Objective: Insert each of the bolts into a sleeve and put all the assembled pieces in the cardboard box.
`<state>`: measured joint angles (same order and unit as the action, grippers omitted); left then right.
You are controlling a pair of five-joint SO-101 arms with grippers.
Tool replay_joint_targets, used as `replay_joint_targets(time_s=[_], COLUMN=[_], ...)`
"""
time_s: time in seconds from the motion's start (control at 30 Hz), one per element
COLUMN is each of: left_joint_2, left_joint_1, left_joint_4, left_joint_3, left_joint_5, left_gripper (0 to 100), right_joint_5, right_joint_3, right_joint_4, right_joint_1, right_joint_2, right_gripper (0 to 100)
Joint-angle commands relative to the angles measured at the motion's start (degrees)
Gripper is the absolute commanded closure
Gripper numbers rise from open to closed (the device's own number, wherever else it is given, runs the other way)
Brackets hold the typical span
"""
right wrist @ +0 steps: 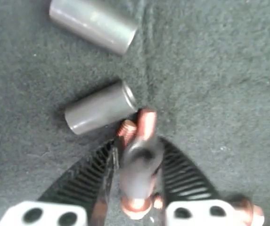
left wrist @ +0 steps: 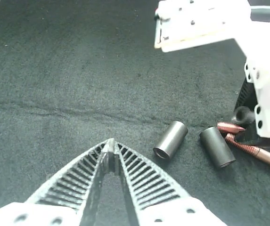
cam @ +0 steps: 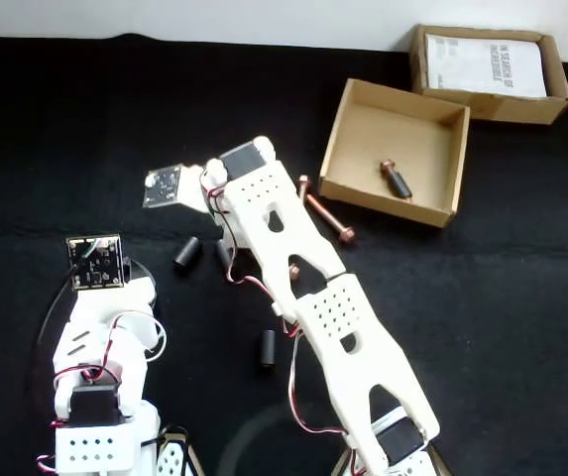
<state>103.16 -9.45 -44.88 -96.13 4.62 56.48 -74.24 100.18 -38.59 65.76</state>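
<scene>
My right gripper point(right wrist: 137, 150) is partly open around a dark sleeve point(right wrist: 139, 165) with a copper bolt point(right wrist: 146, 122) poking out of it, just above the black mat. Two loose sleeves lie right ahead of it: one point(right wrist: 99, 113) almost touching the bolt tip, the other point(right wrist: 93, 21) farther off. My left gripper point(left wrist: 110, 147) is shut and empty, a short way from those same two sleeves point(left wrist: 170, 139) point(left wrist: 217, 147). A loose copper bolt point(left wrist: 255, 153) lies beside them. The cardboard box point(cam: 348, 134) at the back holds one assembled piece point(cam: 396, 180).
More copper bolts point(cam: 325, 210) lie in front of the box, and another sleeve point(cam: 267, 348) lies near the front beside the right arm point(cam: 343, 317). A second box point(cam: 561, 74) with a paper sheet stands at the back right. My left arm is over the left of the mat.
</scene>
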Motion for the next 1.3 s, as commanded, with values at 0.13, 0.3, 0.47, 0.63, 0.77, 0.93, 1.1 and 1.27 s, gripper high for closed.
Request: replay_joint_targets(time_s=[0.13, 0.3, 0.47, 0.63, 0.77, 0.93, 1.1, 1.27], left_joint_2=[0.9, 0.9, 0.9, 0.9, 0.9, 0.9, 0.9, 1.0], left_joint_1=[-0.6, -0.6, -0.6, -0.6, -0.6, -0.7, -0.7, -0.7], left_joint_4=[0.4, 0.4, 0.4, 0.4, 0.4, 0.4, 0.4, 0.4], left_joint_3=[-0.9, -0.9, -0.9, -0.9, -0.9, -0.9, -0.9, -0.9], left_joint_5=[0.0, 0.0, 0.0, 0.0, 0.0, 0.0, 0.0, 0.0], left_gripper=[99, 99, 99, 99, 99, 99, 99, 99], right_joint_5=[0.8, 0.8, 3.5, 4.7, 4.6, 4.6, 4.5, 4.4], right_joint_3=[-0.1, -0.1, -0.1, -0.1, -0.1, 0.5, 0.0, -0.2], right_joint_4=[-1.4, -2.2, -8.4, -11.2, -11.1, -11.5, -11.6, -13.4], right_joint_1=[1.2, 1.8, 1.9, 1.1, 1.1, 1.4, 1.4, 1.3], right_joint_2=[-1.3, -1.2, -1.0, -1.3, -1.1, -0.7, 3.7, 7.4], right_gripper=[83.2, 83.2, 83.2, 83.2, 83.2, 83.2, 83.2, 84.5])
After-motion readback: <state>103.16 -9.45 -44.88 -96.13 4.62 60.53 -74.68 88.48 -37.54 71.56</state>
